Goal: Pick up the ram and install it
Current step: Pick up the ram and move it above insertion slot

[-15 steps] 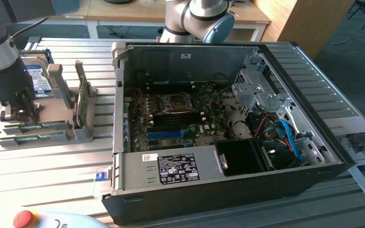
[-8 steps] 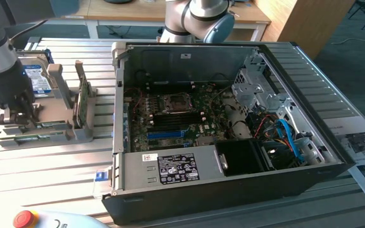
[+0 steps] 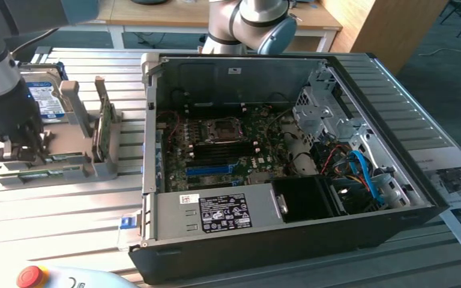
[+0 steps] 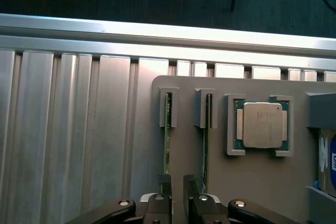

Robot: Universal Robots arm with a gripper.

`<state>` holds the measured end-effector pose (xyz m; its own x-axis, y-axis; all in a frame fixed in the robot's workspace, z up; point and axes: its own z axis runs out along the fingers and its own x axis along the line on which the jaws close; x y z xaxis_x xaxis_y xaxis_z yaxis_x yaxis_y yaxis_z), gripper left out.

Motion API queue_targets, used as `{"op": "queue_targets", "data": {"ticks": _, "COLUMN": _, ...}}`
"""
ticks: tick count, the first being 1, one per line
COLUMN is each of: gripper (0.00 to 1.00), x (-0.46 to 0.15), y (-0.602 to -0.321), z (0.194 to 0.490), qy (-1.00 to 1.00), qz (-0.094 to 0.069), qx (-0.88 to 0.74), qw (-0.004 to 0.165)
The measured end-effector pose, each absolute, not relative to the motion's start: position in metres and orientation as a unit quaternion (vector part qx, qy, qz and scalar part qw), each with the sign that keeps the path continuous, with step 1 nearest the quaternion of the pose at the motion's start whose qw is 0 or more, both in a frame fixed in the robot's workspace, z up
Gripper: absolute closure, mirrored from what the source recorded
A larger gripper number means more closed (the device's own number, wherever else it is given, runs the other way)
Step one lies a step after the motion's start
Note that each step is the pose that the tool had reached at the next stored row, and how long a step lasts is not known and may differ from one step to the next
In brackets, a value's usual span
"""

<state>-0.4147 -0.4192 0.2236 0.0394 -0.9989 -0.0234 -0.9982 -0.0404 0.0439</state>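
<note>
In the exterior view the gripper [image 3: 21, 151] is down over a grey holder [image 3: 86, 171] by the bench's [image 3: 54, 210] edge at the exterior view's left. The ram [image 3: 38, 174] lies along the holder's front edge with its long axis parallel to the bench slats. A second stick [image 3: 52, 157] lies parallel just behind it. A hard drive [image 3: 48, 103] with a blue label stands at the holder's far edge. The open computer case [image 3: 295, 240] has a black label [image 3: 225, 213] whose writing is too small to read.

In the wrist view the ram [image 4: 167, 135] stands on its thin edge in the slot nearest the holder's [image 4: 252, 182] edge, its length running toward the gripper [image 4: 177, 184]. The second stick [image 4: 206, 145] runs parallel, and a processor [image 4: 261, 125] sits beyond it. The jaws stand slightly apart, pinching nothing.
</note>
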Motion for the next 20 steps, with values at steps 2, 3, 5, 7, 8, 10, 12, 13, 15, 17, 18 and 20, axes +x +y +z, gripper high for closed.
{"op": "queue_targets", "data": {"ticks": 2, "gripper": 0.76, "x": -0.415, "y": -0.421, "z": 0.223, "qy": -0.693, "qz": -0.024, "qx": 0.721, "qw": 0.008}}
{"op": "queue_targets", "data": {"ticks": 3, "gripper": 0.76, "x": -0.415, "y": -0.421, "z": 0.223, "qy": -0.693, "qz": -0.024, "qx": 0.721, "qw": 0.008}}
{"op": "queue_targets", "data": {"ticks": 5, "gripper": 0.76, "x": -0.415, "y": -0.421, "z": 0.223, "qy": -0.693, "qz": -0.024, "qx": 0.721, "qw": 0.008}}
{"op": "queue_targets", "data": {"ticks": 7, "gripper": 0.76, "x": -0.415, "y": -0.421, "z": 0.223, "qy": -0.693, "qz": -0.024, "qx": 0.721, "qw": 0.008}}
{"op": "queue_targets", "data": {"ticks": 8, "gripper": 0.76, "x": -0.415, "y": -0.421, "z": 0.223, "qy": -0.693, "qz": -0.024, "qx": 0.721, "qw": 0.008}}
{"op": "queue_targets", "data": {"ticks": 10, "gripper": 0.76, "x": -0.414, "y": -0.422, "z": 0.223, "qy": -0.693, "qz": -0.024, "qx": 0.721, "qw": 0.008}}
{"op": "queue_targets", "data": {"ticks": 12, "gripper": 0.76, "x": -0.412, "y": -0.423, "z": 0.223, "qy": -0.693, "qz": -0.024, "qx": 0.721, "qw": 0.008}}
{"op": "queue_targets", "data": {"ticks": 13, "gripper": 0.76, "x": -0.411, "y": -0.423, "z": 0.223, "qy": -0.693, "qz": -0.024, "qx": 0.721, "qw": 0.008}}
{"op": "queue_targets", "data": {"ticks": 15, "gripper": 0.76, "x": -0.408, "y": -0.424, "z": 0.223, "qy": -0.693, "qz": -0.024, "qx": 0.721, "qw": 0.008}}
{"op": "queue_targets", "data": {"ticks": 17, "gripper": 0.76, "x": -0.405, "y": -0.424, "z": 0.223, "qy": -0.693, "qz": -0.024, "qx": 0.721, "qw": 0.008}}
{"op": "queue_targets", "data": {"ticks": 18, "gripper": 0.76, "x": -0.404, "y": -0.425, "z": 0.223, "qy": -0.693, "qz": -0.024, "qx": 0.721, "qw": 0.008}}
{"op": "queue_targets", "data": {"ticks": 20, "gripper": 0.76, "x": -0.402, "y": -0.425, "z": 0.223, "qy": -0.693, "qz": -0.024, "qx": 0.721, "qw": 0.008}}
